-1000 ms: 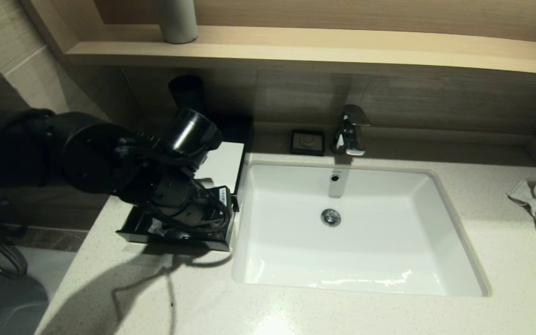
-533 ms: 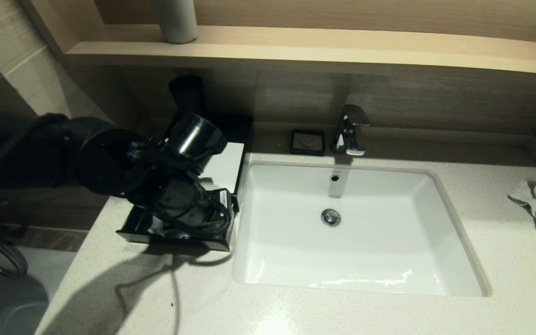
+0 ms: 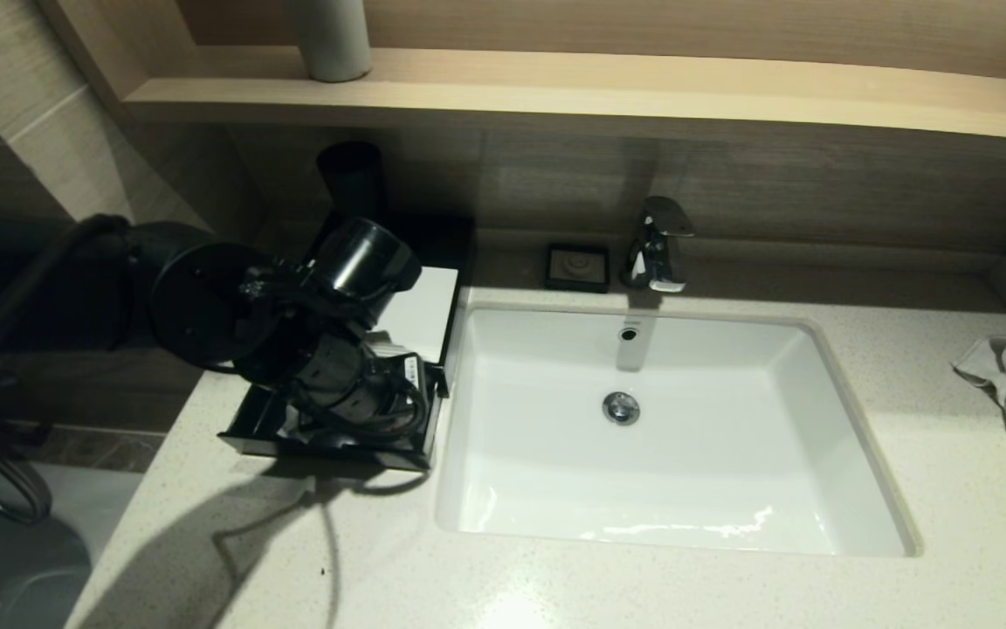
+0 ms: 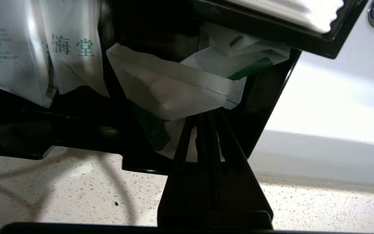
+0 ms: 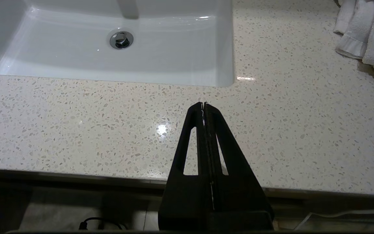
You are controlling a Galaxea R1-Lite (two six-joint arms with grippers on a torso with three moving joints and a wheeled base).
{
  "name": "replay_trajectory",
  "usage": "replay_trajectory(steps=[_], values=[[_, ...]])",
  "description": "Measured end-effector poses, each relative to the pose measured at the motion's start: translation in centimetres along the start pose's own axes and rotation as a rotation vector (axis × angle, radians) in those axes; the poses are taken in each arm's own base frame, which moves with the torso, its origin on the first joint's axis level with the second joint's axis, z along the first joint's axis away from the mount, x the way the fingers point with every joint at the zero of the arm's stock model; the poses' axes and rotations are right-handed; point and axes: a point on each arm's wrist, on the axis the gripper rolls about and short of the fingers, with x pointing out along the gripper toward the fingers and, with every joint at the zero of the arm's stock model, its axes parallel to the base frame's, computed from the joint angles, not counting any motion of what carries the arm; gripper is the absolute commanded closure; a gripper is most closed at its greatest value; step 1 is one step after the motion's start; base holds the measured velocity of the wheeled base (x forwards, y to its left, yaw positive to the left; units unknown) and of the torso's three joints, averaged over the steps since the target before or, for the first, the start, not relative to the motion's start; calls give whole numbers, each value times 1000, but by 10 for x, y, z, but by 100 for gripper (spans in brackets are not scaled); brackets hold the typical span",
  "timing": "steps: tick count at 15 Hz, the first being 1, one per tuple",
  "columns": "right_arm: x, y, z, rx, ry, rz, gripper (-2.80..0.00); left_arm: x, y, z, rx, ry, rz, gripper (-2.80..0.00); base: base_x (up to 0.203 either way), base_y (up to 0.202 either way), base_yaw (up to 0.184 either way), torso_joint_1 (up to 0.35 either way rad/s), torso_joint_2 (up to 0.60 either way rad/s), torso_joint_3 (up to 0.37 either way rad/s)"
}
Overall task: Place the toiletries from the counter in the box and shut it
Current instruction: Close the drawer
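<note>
Two compartments mattered here, and both sat in the pulled-out drawer (image 4: 76,136) of the black box (image 3: 420,306), which stood on the tabletop (image 3: 555,585) just beside the white sink basin (image 3: 669,437), near its left rim. You had the drawer drawn forward toward the tabletop's front edge, presumably so the sachets could be dropped in from above before you pushed it shut; it was not yet closed. The left arm reached over that drawer and hid most of it from the head view.

From the left wrist view, you could see the far compartment holding two flat sachets with green print (image 4: 37,55), standing side by side against the divider. The near compartment held a crumpled heap of sachets (image 4: 177,91), some with green labels, piled loosely and rising toward the box's top panel (image 4: 291,9). That heap looked high enough to catch when the drawer slides in, so you might need to press it down first.

Your left tool (image 4: 203,117) had its fingers together with nothing between them, the tips at the lower edge of that heap, just inside the drawer's front wall. Your right tool (image 5: 204,104) was also closed and empty, parked above bare tabletop in front of the sink, with the white towel (image 5: 365,32) well off to its side. No sachets showed on the tabletop itself.
</note>
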Motion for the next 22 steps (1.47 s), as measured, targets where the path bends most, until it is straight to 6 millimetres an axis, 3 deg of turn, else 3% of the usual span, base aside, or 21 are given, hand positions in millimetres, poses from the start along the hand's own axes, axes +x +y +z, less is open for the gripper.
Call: replay_trajectory(steps=[13, 22], values=[[0, 0, 0, 0, 0, 0, 0, 6, 18, 24, -110, -48, 28, 0, 0, 0, 0, 0, 0, 0], [0, 0, 0, 0, 0, 0, 0, -33, 21, 23, -137, -79, -1, 0, 0, 0, 0, 0, 0, 0]])
